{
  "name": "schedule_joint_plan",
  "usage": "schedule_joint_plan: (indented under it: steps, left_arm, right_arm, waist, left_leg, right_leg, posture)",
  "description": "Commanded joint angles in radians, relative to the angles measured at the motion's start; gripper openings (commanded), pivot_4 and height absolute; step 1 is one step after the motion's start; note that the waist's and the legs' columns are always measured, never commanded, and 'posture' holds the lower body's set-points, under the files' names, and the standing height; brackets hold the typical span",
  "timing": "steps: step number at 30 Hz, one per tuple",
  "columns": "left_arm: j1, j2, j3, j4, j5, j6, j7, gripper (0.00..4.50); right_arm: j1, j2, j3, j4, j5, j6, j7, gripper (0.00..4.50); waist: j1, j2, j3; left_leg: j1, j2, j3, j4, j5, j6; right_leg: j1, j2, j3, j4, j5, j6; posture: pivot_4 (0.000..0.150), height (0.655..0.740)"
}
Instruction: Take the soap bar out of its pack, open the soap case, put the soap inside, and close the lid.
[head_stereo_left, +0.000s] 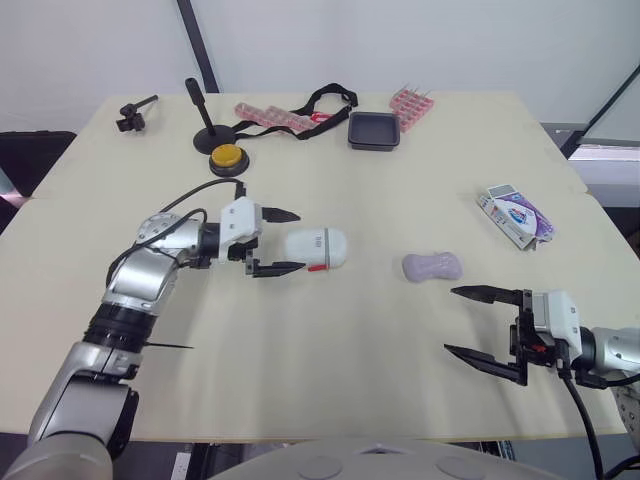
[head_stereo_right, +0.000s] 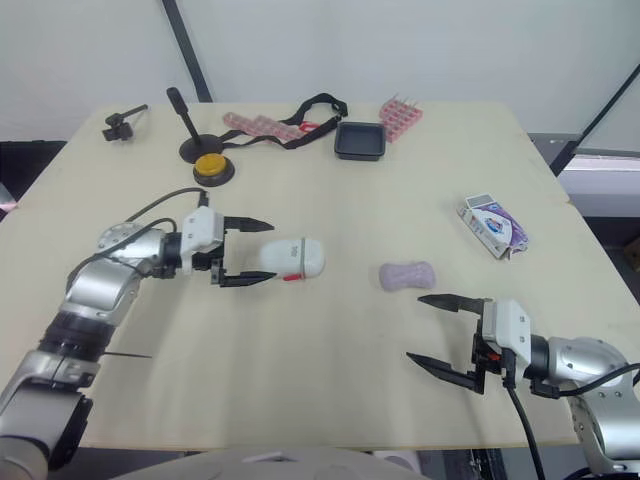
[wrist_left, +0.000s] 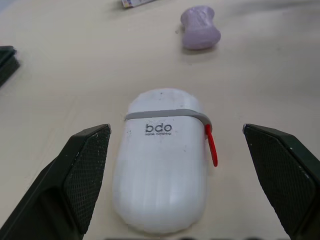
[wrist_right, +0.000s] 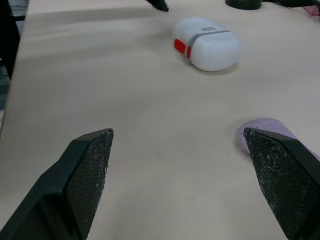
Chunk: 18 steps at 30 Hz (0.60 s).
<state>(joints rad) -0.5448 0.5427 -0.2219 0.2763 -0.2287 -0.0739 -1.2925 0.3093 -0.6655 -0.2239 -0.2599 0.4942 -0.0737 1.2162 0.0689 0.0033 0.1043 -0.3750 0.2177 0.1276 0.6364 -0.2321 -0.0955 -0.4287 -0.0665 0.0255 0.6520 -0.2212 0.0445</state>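
The likeliest slip from here is the white soap case (head_stereo_left: 316, 249) skating or spinning away. It is smooth and rounded and lies loose on the surface (head_stereo_left: 350, 390). In the left wrist view it sits off-centre in the gap, nearer the finger on its plain side than the one by its red tab (wrist_left: 212, 148). If the fingers close like this, one would probably meet it first and shove it aside. A grip across the grey band (wrist_left: 165, 114) might also pin the lid shut when it needs to open. The left pincer (head_stereo_left: 298, 240) is spread wide and holds nothing; its fingers flank the end of the case nearest it, and I see no contact. The lilac soap bar (head_stereo_left: 432, 266) already lies bare on the surface, beyond the case's far end and well apart from its opened pack (head_stereo_left: 515, 215). The right pincer (head_stereo_left: 452, 320) is also spread wide and empty, near the soap bar on the robot's side but apart from it.
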Motion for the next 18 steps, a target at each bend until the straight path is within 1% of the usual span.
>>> schedule_joint_plan:
  steps: [1,4,10,13,18]
  left_arm:
    - [-0.068,-0.009,-0.044,0.078,0.046,-0.027,-0.06,4.5]
    - [-0.103,-0.019,-0.077,0.146,0.089,-0.064,-0.084,4.5]
    - [-0.14,-0.06,-0.097,0.262,0.165,-0.159,-0.045,4.5]
    - [-0.145,-0.074,-0.085,0.297,0.179,-0.163,-0.007,4.5]
    - [-0.137,-0.084,-0.075,0.298,0.171,-0.14,-0.013,4.5]
  right_arm:
    - [-0.007,-0.017,-0.037,-0.041,0.019,0.008,-0.028,4.48]
    - [-0.003,-0.025,-0.042,-0.063,0.042,0.029,-0.035,4.48]
    - [0.051,-0.01,-0.049,-0.088,0.031,0.027,-0.059,4.48]
    - [0.076,-0.003,-0.046,-0.102,0.024,0.02,-0.075,4.48]
    - [0.093,-0.004,-0.04,-0.115,0.017,0.016,-0.089,4.48]
  waist:
    - [0.0,0.0,0.0]
    - [0.001,0.0,0.0]
    - [0.014,0.0,0.0]
    - [0.012,0.0,0.0]
    - [0.011,-0.002,0.001]
  left_leg:
    - [0.0,0.0,0.0,0.0,0.0,0.0]
    - [-0.001,0.0,0.0,0.0,0.0,0.0]
    - [0.0,-0.001,0.0,0.0,0.0,0.0]
    - [-0.001,-0.001,0.0,0.0,0.0,0.0]
    - [-0.001,0.0,0.0,-0.001,0.0,0.0]
  right_leg:
    - [0.0,0.0,0.0,0.0,0.0,0.0]
    - [0.0,0.0,0.0,0.0,0.0,0.0]
    - [0.002,0.0,0.0,0.0,0.0,0.0]
    - [0.003,0.0,0.0,0.0,0.0,0.0]
    - [0.003,-0.001,0.0,0.0,0.0,0.0]
  posture:
    - [0.15,0.7291]
    - [0.15,0.7291]
    - [0.15,0.7291]
    - [0.15,0.7291]
    - [0.15,0.7291]
